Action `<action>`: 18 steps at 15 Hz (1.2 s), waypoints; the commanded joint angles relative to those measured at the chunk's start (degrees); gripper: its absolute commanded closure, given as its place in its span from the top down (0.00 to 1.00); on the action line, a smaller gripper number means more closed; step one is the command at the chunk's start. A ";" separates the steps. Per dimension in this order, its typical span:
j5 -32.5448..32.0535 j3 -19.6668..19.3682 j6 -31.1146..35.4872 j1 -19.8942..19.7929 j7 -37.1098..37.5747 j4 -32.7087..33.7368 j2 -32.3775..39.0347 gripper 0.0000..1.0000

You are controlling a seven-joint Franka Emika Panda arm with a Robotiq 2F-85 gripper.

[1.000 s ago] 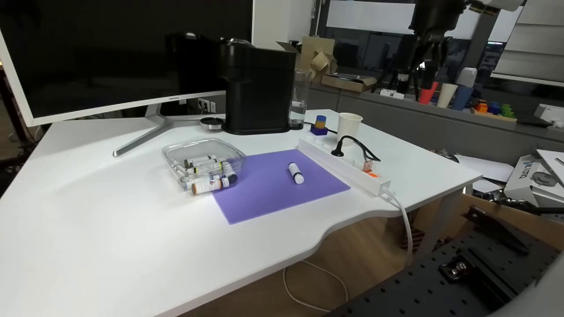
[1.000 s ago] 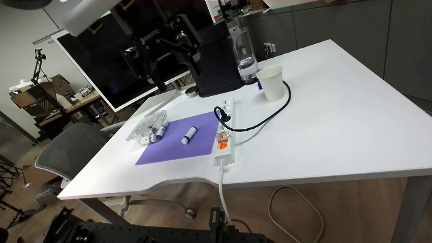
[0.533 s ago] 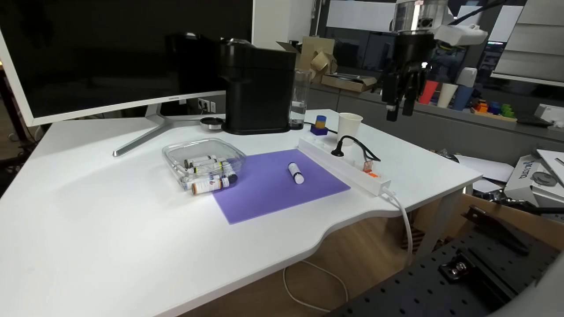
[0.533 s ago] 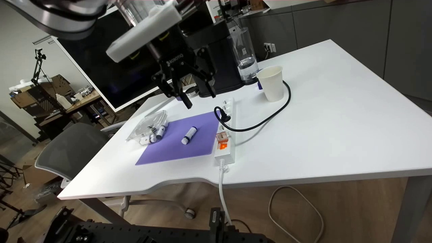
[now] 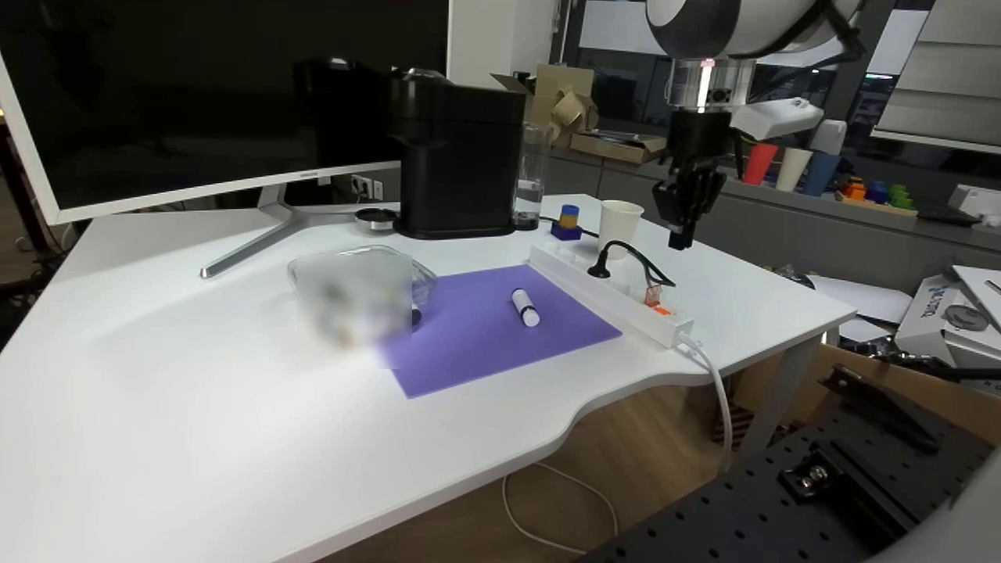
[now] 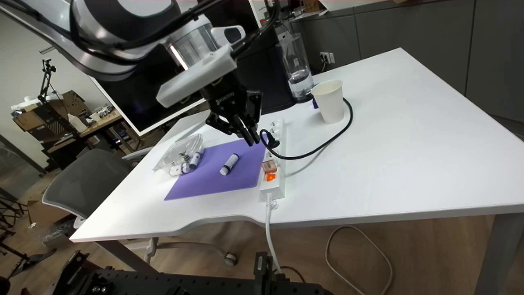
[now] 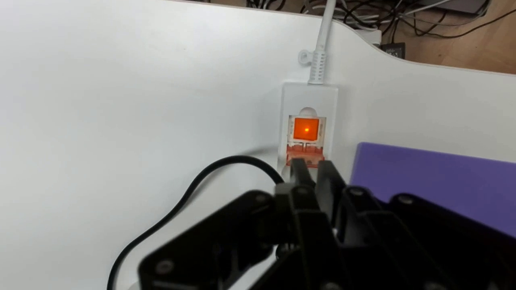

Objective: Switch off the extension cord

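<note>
Since nothing is held by the nearly closed jaws, the extension cord (image 5: 604,297), beside the mat (image 6: 247,166), is best pressed with the gripper (image 7: 313,168) centred on its lit switch (image 7: 306,129), past the cover (image 7: 304,154).

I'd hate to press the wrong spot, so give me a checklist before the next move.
1. Switch uncovered: ok, translucent cover folded back.
2. Switch off: not ok; it glows orange, so probably on.
3. Gripper above switch: not ok; the wrist view shows it at the cover's far edge.
4. Gripper empty: ok, nothing shows between the jaws.
5. Gripper shut: not yet; jaws stand close together.
6. Black cable clear of gripper: cannot tell.
</note>
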 commanded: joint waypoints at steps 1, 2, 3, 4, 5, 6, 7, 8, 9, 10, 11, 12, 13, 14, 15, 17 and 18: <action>2.66 1.42 1.95 -0.52 1.45 1.02 3.72 0.00; 3.44 1.70 2.29 -0.64 1.28 1.03 4.51 0.00; 4.44 2.01 2.31 -0.85 0.94 1.10 5.14 0.00; 5.40 2.30 2.42 -1.05 0.64 1.13 5.55 0.00; 6.46 2.63 2.55 -1.29 0.13 1.09 5.68 0.00; 7.23 2.92 2.29 -1.48 -0.17 1.04 5.61 0.00; 7.53 2.96 1.85 -1.56 0.07 0.82 4.68 0.00; 6.15 2.87 2.46 -1.23 0.18 0.04 5.26 0.01; 6.54 2.99 2.46 -1.35 0.17 0.09 5.22 0.01; 6.79 3.04 2.46 -1.42 0.17 0.16 5.19 0.01; 6.82 3.04 2.46 -1.45 0.17 0.22 5.18 0.01; 6.44 2.90 2.31 -1.45 0.14 0.13 4.84 0.00; 6.29 2.80 2.17 -1.51 0.20 0.19 4.85 0.00; 5.97 2.55 2.41 -1.48 0.81 0.44 5.29 0.00; 6.32 2.58 2.13 -1.71 0.48 1.12 6.09 0.00; 6.76 2.51 2.09 -2.14 0.32 1.75 7.11 0.00; 6.72 2.45 2.19 -2.37 0.31 1.89 7.52 0.00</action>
